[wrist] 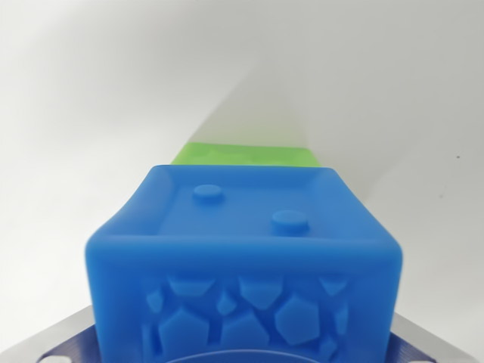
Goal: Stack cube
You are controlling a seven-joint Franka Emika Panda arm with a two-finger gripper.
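Wrist view: blue cube (246, 257) close; green cube (246, 155) behind

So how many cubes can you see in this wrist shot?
2. The blue cube fills the foreground, close to the camera; the green cube shows only as a strip just beyond its top edge. Others may be hidden behind the blue one.

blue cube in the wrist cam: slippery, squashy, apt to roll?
The blue cube looks moulded and rubbery, with rounded rims, so probably some squash. Its glossy skin may be slick, though the raised polygon relief on its side should give some bite. Flat faces mean it likely won't roll; the two studs on top might seat poorly against the green cube.
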